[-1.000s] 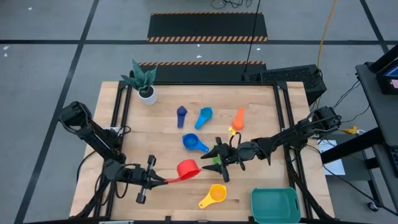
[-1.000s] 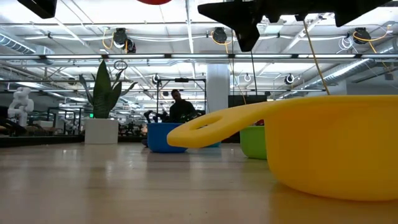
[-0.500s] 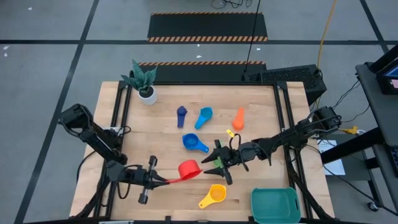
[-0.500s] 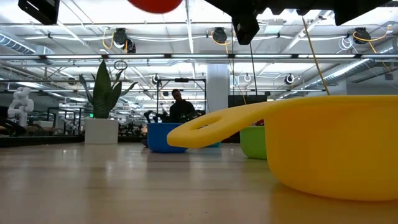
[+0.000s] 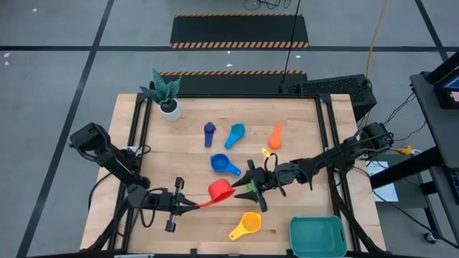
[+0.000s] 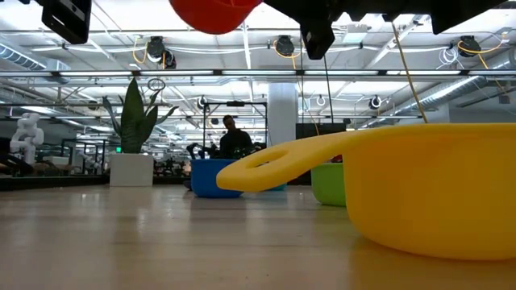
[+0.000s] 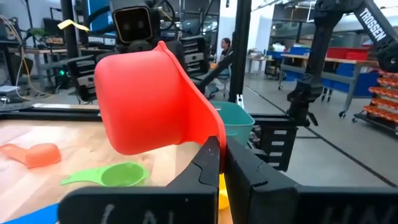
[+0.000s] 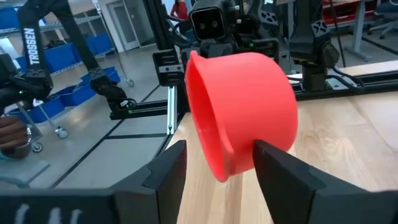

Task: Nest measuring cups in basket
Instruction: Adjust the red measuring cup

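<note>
My left gripper (image 5: 191, 206) is shut on the red measuring cup (image 5: 219, 190), which hangs in the air near the table's middle front. My right gripper (image 5: 242, 188) faces it and is open, one finger on each side of the red bowl (image 8: 245, 106); I cannot tell if either touches it. The green cup (image 5: 248, 188) rests on the table under the right gripper. The navy (image 5: 209, 131), light blue (image 5: 235, 135), orange (image 5: 275, 135), blue (image 5: 224, 164) and yellow (image 5: 247, 225) cups lie on the wood. The teal basket (image 5: 317, 236) stands at the front right. My left gripper pinches the free end of the red cup's flat handle (image 7: 208, 140) between its two fingers. The fingers come level from the table's left and lie along the handle. The cup is lifted clear of the table and turned on its side, with the bowl (image 7: 143, 99) out beyond the fingertips.
A white plant pot (image 5: 170, 108) stands at the far left corner. Black frame rails (image 5: 136, 143) run along the table's left and right sides. A person sits in the room beyond the table (image 6: 234, 141). Bare wood lies between the yellow cup and the basket.
My left gripper has carried the red cup a little toward the table's right, closer to my right gripper, and the cup has sunk lower, showing more in the low view. Its hold on the handle is unchanged.
</note>
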Available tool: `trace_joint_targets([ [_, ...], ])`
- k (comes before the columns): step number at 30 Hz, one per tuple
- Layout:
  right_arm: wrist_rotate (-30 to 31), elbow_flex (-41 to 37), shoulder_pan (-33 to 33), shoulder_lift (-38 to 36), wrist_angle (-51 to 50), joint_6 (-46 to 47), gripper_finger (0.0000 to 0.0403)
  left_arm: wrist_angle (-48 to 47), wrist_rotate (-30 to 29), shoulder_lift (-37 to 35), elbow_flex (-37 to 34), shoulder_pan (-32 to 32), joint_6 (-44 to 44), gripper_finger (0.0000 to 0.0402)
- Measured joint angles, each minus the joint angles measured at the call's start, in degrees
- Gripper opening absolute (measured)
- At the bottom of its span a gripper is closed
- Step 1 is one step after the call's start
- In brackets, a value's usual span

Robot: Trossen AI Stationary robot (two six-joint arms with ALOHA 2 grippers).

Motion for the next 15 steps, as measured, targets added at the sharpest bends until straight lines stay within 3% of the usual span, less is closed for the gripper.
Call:
trace_joint_targets([
  [8, -0.1, 0.0, 0.0, 0.0, 0.5, -0.4, 0.0124, 4.0, 0.0, 1.0, 0.0, -0.8, 2.3, 0.0005],
  [15, -0.7, 0.0, -0.1, 0.0, 1.4, -1.2, 0.0044, 3.6, 0.1, 1.0, 0.0, -0.8, 2.3, 0.0011],
])
